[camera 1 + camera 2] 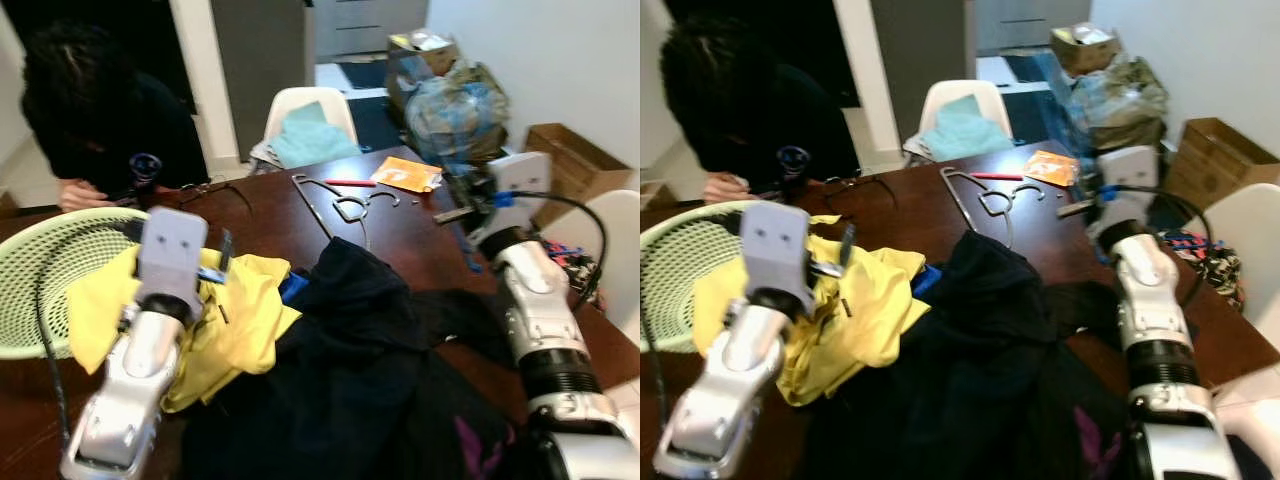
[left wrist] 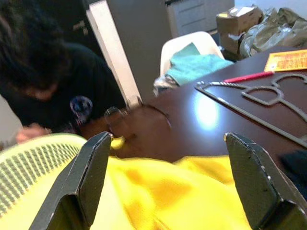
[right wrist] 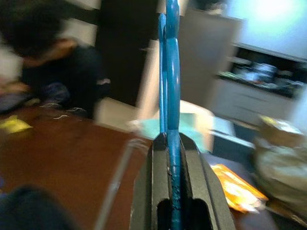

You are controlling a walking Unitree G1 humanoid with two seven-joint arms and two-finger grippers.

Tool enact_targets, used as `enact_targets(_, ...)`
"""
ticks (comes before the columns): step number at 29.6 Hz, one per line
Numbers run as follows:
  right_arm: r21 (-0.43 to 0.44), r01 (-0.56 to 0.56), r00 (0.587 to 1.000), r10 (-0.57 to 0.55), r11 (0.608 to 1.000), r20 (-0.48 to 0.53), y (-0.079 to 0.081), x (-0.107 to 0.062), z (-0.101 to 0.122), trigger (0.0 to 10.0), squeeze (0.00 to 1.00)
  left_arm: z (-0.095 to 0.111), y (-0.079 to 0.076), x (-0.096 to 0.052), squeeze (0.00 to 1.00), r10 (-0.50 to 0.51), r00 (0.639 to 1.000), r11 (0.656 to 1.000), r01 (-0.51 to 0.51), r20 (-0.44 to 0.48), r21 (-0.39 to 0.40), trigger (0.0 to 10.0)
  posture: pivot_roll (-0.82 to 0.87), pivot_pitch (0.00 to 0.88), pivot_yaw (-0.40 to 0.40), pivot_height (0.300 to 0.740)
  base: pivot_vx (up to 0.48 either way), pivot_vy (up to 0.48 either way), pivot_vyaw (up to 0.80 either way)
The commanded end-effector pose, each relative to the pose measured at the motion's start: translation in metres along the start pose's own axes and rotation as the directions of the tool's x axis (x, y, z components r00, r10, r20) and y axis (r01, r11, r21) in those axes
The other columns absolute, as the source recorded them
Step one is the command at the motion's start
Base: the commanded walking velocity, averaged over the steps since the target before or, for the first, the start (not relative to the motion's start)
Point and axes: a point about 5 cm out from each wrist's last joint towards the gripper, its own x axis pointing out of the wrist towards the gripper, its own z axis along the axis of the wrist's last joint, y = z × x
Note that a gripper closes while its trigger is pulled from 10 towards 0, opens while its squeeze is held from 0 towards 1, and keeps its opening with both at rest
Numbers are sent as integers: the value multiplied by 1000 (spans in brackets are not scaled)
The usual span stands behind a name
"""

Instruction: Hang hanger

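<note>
A grey metal hanger lies flat on the brown table, beyond the clothes. My right gripper is at the table's right edge, shut on a thin blue hanger that stands edge-on between its fingers. My left gripper hovers open just above a yellow garment, nothing between its fingers. A pair of eyeglasses lies near the person at the far side.
A person leans over the table's far left corner. A green laundry basket sits left, dark clothes in front. A white chair, orange paper, red pen, bags and a box lie beyond.
</note>
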Motion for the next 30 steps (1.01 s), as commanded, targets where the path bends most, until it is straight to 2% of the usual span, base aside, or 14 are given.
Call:
enact_targets(1,-15,-52,999,52,999,7,10,3,4,10000,0,-1,6,-2,0,40,999,999,-40,-7,4,10000,91,0,12,740,0,0,800)
enact_targets(2,-15,-52,999,52,999,7,10,3,4,10000,0,-1,6,-2,0,40,999,999,-40,-7,4,10000,91,0,12,740,0,0,800)
enact_targets(5,0,-94,995,94,996,-10,25,6,-3,10000,0,-8,19,-15,0,145,988,989,-143,-51,47,10000,126,0,-14,740,0,0,800)
enact_targets(12,16,-124,991,125,992,-42,33,4,-8,10000,0,-14,38,-32,0,270,959,962,-264,-91,75,10000,135,0,-22,740,0,0,800)
enact_targets(13,29,-112,990,114,993,-87,33,0,-15,10000,0,-23,48,-45,0,323,936,945,-311,-141,100,10000,146,0,-31,740,0,0,0)
enact_targets(14,26,-93,989,95,995,-117,32,-1,-19,10000,0,-28,53,-50,0,341,926,939,-328,-162,102,10000,148,0,-35,740,0,0,0)
enact_targets(18,22,-72,986,74,997,-147,32,-2,-24,10000,0,-32,56,-54,0,353,918,935,-343,-181,89,10000,147,0,-38,740,0,0,0)
enact_targets(23,36,-42,985,48,998,-168,33,-2,-29,10000,0,-35,53,-53,0,308,931,951,-300,-194,70,10000,146,0,-39,740,0,0,0)
enact_targets(27,40,-25,983,32,999,-179,33,-2,-31,10000,0,-34,49,-51,0,286,937,958,-281,-202,53,10000,142,0,-40,740,0,-469,0)
enact_targets(28,23,6,974,-1,1000,-227,31,-6,-38,10000,0,-36,46,-50,0,268,941,963,-266,-208,36,10000,126,0,-39,740,0,0,0)
enact_targets(30,23,6,974,-1,1000,-227,31,-6,-38,10000,0,-36,46,-50,0,268,941,963,-266,-208,36,10000,126,0,-39,740,0,0,0)
